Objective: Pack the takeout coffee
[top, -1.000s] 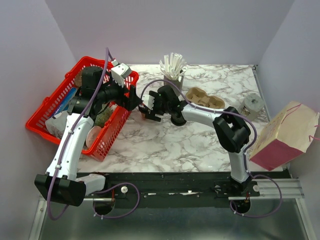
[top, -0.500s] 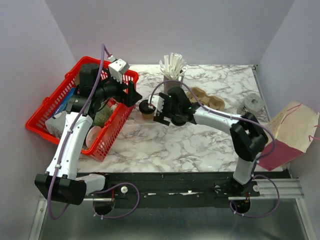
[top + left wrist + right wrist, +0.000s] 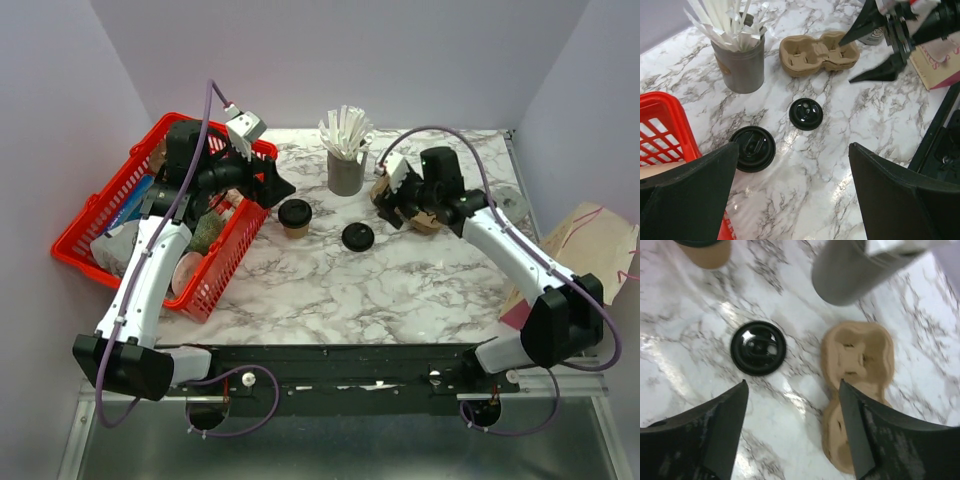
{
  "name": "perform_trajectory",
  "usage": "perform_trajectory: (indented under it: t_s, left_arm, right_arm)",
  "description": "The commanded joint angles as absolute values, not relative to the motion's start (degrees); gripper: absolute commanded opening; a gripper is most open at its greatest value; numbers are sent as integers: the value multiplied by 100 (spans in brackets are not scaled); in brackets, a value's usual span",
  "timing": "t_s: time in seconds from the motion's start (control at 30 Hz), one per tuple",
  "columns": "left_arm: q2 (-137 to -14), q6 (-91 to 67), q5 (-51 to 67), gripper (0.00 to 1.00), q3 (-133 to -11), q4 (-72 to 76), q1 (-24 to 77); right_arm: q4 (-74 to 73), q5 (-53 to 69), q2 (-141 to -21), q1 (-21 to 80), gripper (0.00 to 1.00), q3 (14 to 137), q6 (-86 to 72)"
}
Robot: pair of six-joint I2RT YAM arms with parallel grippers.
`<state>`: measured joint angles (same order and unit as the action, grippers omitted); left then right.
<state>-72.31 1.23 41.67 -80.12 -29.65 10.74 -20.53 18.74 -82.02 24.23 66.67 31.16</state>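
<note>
Left tool (image 3: 276,188) and right tool (image 3: 386,208), both wide open and empty, flank the lidded cup (image 3: 294,217) and loose lid (image 3: 357,237).

Tan cup (image 3: 296,231), black lid (image 3: 358,237), red basket (image 3: 225,258), grey-veined marbled table (image 3: 400,285).

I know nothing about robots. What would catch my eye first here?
Probably the bright red basket at the table's left, crammed with goods, with the left arm bent over it. Mid-table stands a lidded tan paper cup with a loose black lid lying to its right, apart from it. Behind them a grey cup bristles with white sticks.
</note>
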Motion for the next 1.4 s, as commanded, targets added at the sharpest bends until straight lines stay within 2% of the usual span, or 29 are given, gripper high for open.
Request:
perform_trajectory:
  t_s: [0.0, 0.2, 0.23, 0.37, 0.6, 1.07, 1.37]
  left_arm:
    - [-7286, 26, 4447, 99, -7910, -2725, 1186]
    - [-7207, 254, 4553, 99, -7822, -3066, 1222]
    - [-7172, 351, 4544, 99, -7822, -3137, 1230]
    - [-7084, 624, 4439, 98, -7770, -3401, 1239]
    - [-6970, 809, 4219, 99, -7664, -3594, 1239]
    - [-7066, 782, 4166, 98, -7594, -3524, 1222]
    - [-7163, 694, 4175, 99, -7603, -3454, 1222]
  right_arm:
    - [-3242, 2082, -8629, 1803, 77, 7468, 3188]
    - [-4454, 2811, -9850, 1117, 65, 8848, 4357]
    - [-4700, 2934, -10322, 977, 64, 9451, 4490]
    - [-5789, 3190, -11334, 818, 62, 10764, 4939]
    - [-6310, 3147, -12180, 791, 61, 11855, 5456]
    - [-6153, 2505, -12270, 791, 63, 11171, 5994]
    - [-5985, 2408, -12445, 800, 63, 11347, 5669]
